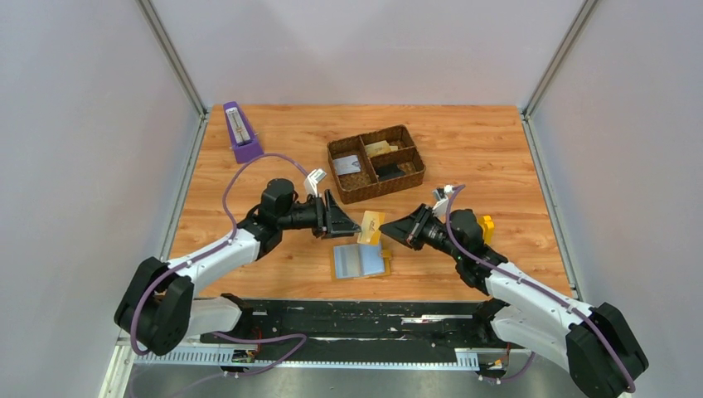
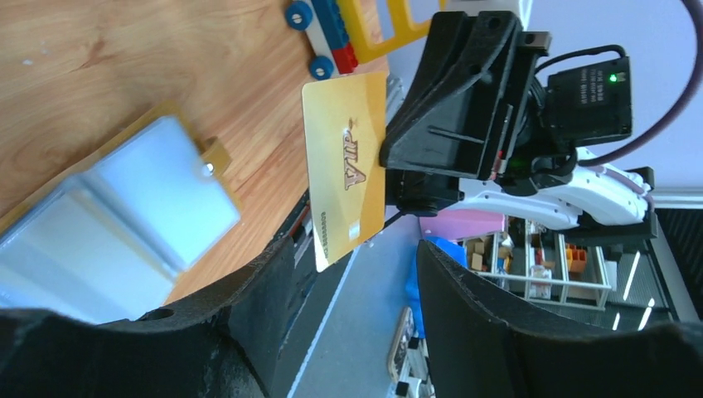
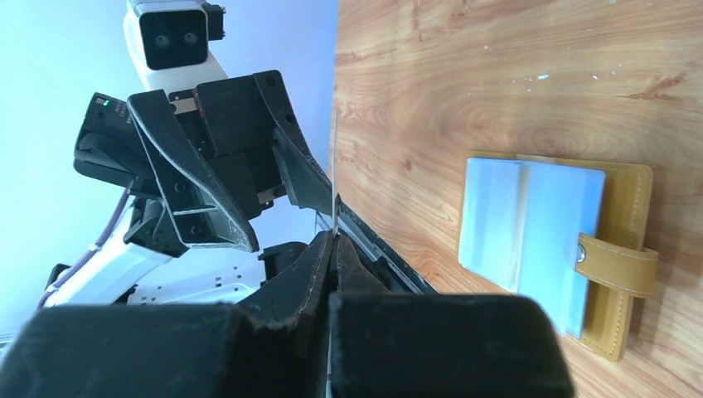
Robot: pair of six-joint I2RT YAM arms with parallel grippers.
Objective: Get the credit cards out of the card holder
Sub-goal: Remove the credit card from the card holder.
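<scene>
The card holder (image 1: 359,261) lies open on the table, its light blue pockets (image 2: 124,207) up and its mustard tab (image 3: 618,264) at one side. Above it a gold credit card (image 1: 372,227) marked VIP (image 2: 344,166) hangs in the air, with my right gripper (image 1: 391,230) shut on its right end. In the right wrist view the card is only a thin edge (image 3: 334,166) rising from the closed right gripper (image 3: 334,240). My left gripper (image 1: 341,222) faces it from the left, open (image 2: 356,274). The card's near end sits just ahead of the left fingers, not pinched.
A brown woven tray (image 1: 375,163) with compartments holding cards stands behind the grippers. A purple metronome (image 1: 240,133) is at the back left. A yellow toy (image 1: 487,225) lies beside the right arm. The black strip of the table's near edge (image 1: 356,315) runs below the card holder.
</scene>
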